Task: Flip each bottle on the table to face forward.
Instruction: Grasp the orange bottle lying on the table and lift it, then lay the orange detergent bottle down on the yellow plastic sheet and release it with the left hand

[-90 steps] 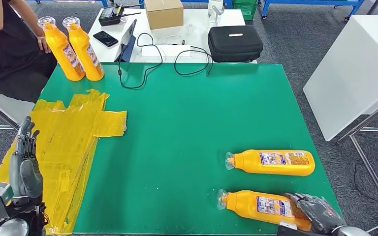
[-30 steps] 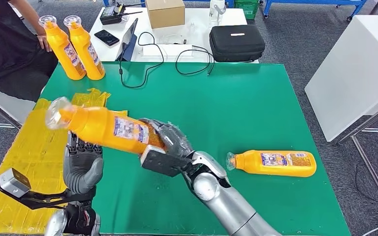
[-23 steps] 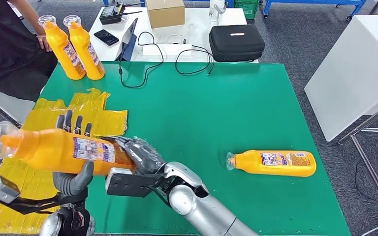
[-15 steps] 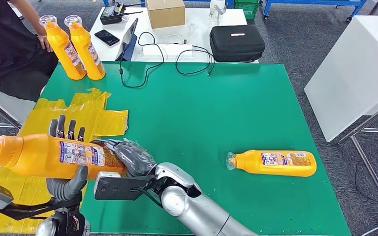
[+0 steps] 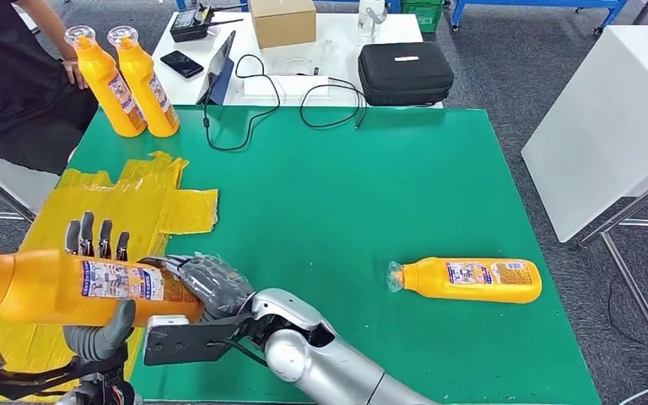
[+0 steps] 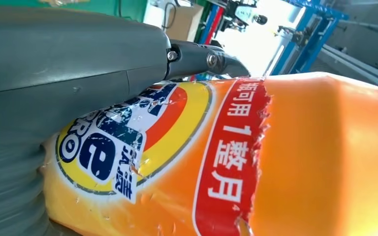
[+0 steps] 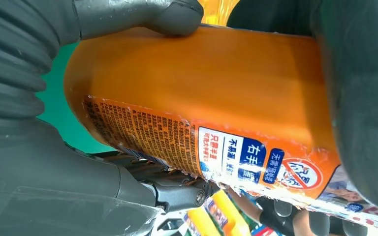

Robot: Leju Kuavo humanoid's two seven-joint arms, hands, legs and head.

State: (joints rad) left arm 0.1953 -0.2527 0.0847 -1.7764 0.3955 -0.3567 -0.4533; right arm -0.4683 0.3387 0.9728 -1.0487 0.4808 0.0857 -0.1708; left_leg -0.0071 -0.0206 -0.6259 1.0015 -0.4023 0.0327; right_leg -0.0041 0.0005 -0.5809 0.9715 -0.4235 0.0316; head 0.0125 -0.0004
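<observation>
1. The right hand holds one orange bottle (image 5: 76, 289) level in the air over the desk's near left corner; its neck runs past the picture's left edge and its base points toward the middle of the desk.
2. Around the base end the right hand (image 5: 198, 283) is wrapped, its silver arm coming in from the bottom edge.
3. Under the bottle's middle the left hand (image 5: 97, 329) cups it, thumb in front and dark fingers (image 5: 86, 238) rising behind; the left wrist view shows the front label pressed against that hand.
4. Another orange bottle (image 5: 466, 279) lies on its side on the green desk (image 5: 337, 194) near the right edge, cap toward the middle, well apart from both hands.
5. At the far left corner two more orange bottles (image 5: 126, 81) stand upright side by side, just beside a seated person (image 5: 8, 76).
6. Yellow plastic sheeting (image 5: 126, 211) covers the desk's left side beneath the held bottle.
7. Beyond the desk, a white table (image 5: 337, 38) carries a black case (image 5: 403, 72), a cardboard box (image 5: 282, 21) and cables (image 5: 261, 97).
8. Compared with half a second ago, the held bottle has gone further left and lower, its cap now out of frame; the lying bottle has not moved.
</observation>
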